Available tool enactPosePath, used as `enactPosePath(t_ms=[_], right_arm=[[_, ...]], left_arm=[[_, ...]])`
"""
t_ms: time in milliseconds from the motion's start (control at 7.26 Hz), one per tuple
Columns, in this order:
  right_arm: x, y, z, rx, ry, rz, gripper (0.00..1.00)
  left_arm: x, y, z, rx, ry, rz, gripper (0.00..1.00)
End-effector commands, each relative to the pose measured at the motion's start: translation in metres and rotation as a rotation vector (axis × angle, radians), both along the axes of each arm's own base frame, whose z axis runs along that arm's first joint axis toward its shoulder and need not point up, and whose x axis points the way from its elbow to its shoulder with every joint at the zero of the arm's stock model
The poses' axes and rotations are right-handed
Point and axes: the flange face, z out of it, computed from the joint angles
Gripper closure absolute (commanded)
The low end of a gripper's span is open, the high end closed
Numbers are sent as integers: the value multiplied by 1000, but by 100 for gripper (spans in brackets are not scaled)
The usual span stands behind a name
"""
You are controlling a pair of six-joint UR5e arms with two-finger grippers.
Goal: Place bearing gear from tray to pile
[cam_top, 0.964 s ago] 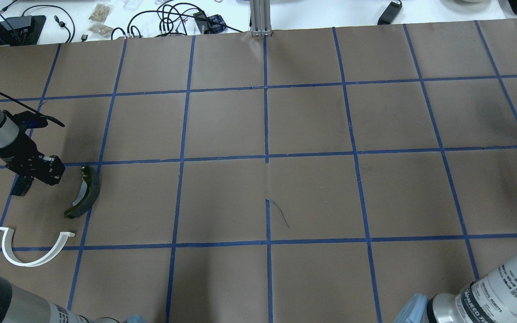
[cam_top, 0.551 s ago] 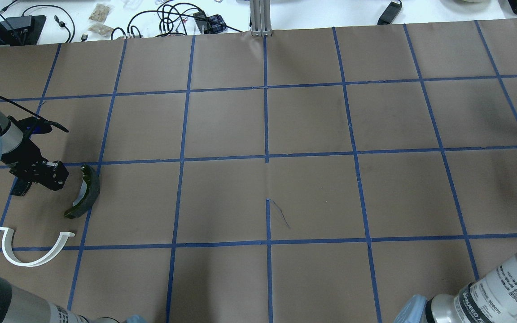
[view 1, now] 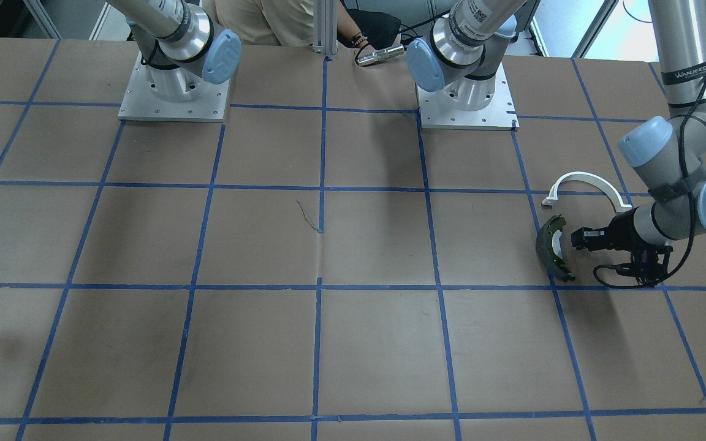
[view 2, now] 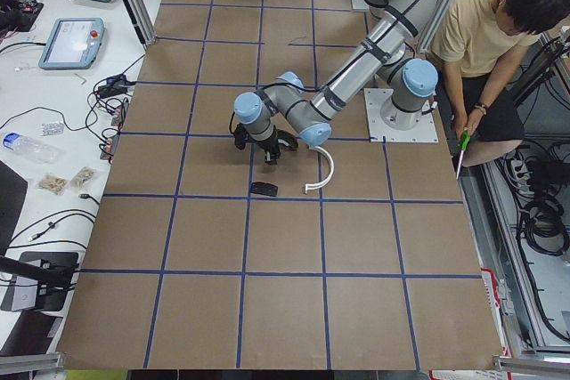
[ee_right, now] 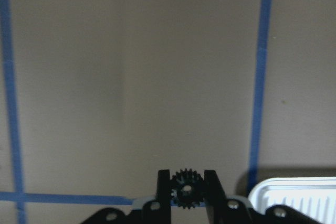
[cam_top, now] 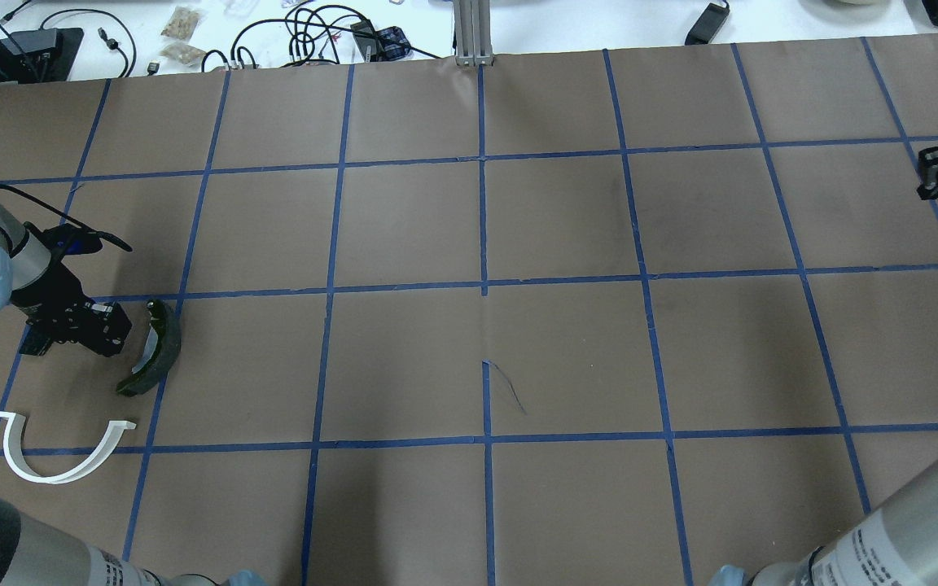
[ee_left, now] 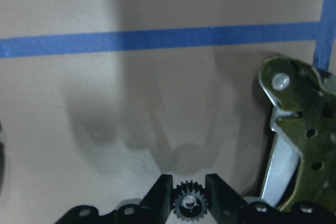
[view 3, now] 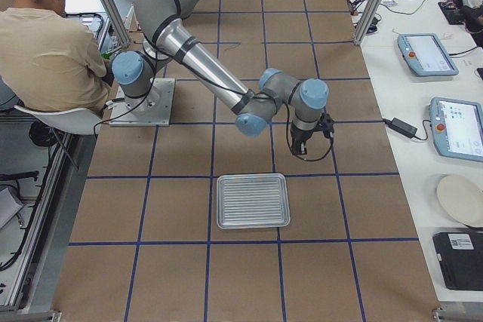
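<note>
Black bearing gear (ee_left: pixel 188 203) sits at bottom centre of the left wrist view, pinched tight by the left gripper (ee_left: pixel 189 182). It is off the tray and hovering over the pile area, with its toothed shadow on the brown paper (ee_left: pixel 105 103) just ahead. The olive brake shoe (ee_left: pixel 302 145) is just beside it at the right edge, not touching, and a blue tape (ee_left: pixel 157 40) line crosses the top beyond. Black pad (view 2: pixel 264 189) and white arch (view 1: pixel 583 176), the other pile parts, lie near. Well apart, the right gripper (ee_right: pixel 182 174) clenches a second gear (ee_right: pixel 184 187) next to the tray (view 3: pixel 252 200) corner, at the lower right of its wrist view. The step looks like set-down. To do it well, lower until the gear almost meets the paper, stay clear of the shoe's edge, then part the fingers slowly. The gear seems to be held flat, so a release from low down would likely not let it roll away from the pile.
</note>
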Motion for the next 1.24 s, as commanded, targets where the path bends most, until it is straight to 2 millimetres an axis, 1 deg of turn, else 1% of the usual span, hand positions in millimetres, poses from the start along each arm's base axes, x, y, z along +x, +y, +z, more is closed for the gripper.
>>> enactPosePath(t_ms=[0,138,276,413,551,689,827,964,1102], right_arm=[[201,-16,13,18,-8,6,100],[302,-7,6,24,-22,-18,100],[399,13,-1,28,-52,-54,100],[471,39,-10,53,-102,-96,100],[525,64,-14,41,-117,-135,100],[567,93,-29,38,-116,-153,100],[591,117,-46,28,-122,-177,100],[598,137,-69,28,-120,-192,100],[605,157,-87,12,-130,-188,100]], left_arm=[[5,0,6,-19,-12,9,0],[5,0,6,-22,-13,9,0],[5,-4,16,-40,-23,10,0],[-2,-9,33,-60,-43,-5,0],[-4,-15,60,-84,-59,-14,0],[-10,-25,92,-84,-58,-25,0],[-21,-35,126,-85,-56,-47,0],[-39,-44,155,-93,-70,-36,0],[-66,-50,177,-116,-85,-58,0]])
